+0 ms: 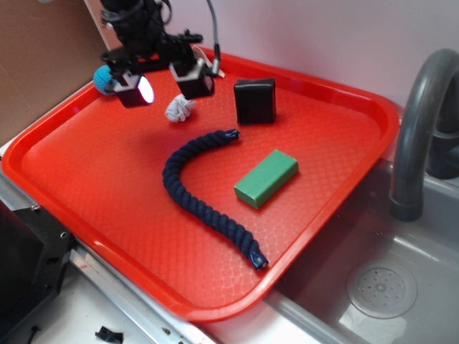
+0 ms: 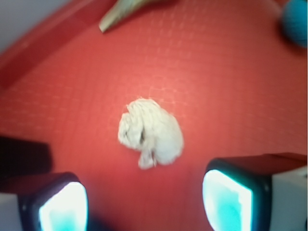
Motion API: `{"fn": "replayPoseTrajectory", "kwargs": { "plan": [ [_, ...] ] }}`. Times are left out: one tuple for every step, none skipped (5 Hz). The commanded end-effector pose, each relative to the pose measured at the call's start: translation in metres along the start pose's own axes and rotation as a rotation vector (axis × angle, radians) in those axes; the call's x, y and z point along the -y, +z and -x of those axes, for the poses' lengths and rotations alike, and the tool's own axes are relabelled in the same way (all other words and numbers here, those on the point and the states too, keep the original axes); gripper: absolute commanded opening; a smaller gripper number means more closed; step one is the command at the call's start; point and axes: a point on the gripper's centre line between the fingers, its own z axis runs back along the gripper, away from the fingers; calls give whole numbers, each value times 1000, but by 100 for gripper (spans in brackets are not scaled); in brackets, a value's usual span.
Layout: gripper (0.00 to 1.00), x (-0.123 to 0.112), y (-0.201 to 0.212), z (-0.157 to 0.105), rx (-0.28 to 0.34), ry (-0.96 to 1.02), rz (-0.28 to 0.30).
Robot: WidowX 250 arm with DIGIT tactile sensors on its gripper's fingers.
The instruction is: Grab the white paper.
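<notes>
Lying near the far side of the red tray, the white paper was a small crumpled wad on the bare textured floor. Above it hung the gripper, its two fingers spread wide and holding nothing, apart from the wad. In the wrist view the paper sat just ahead of the gap between the pads. A blue ball and a tan shell lay nearby. Farther off rested a black box, a dark rope and a green block.

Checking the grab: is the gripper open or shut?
Open. The gripper's two pads sit wide apart, with the white paper lying free on the tray ahead.
</notes>
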Motion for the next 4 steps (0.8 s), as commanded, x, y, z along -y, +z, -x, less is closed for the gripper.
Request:
{"fn": "replayPoseTrajectory", "kwargs": {
  "plan": [
    [100,4,-23,-21,52,-5,-67],
    [100,3,-30,-21,58,4,-89],
    [0,4,-32,-19,73,6,-118],
    [0,3,-35,-18,77,13,-135]
  ]
}}
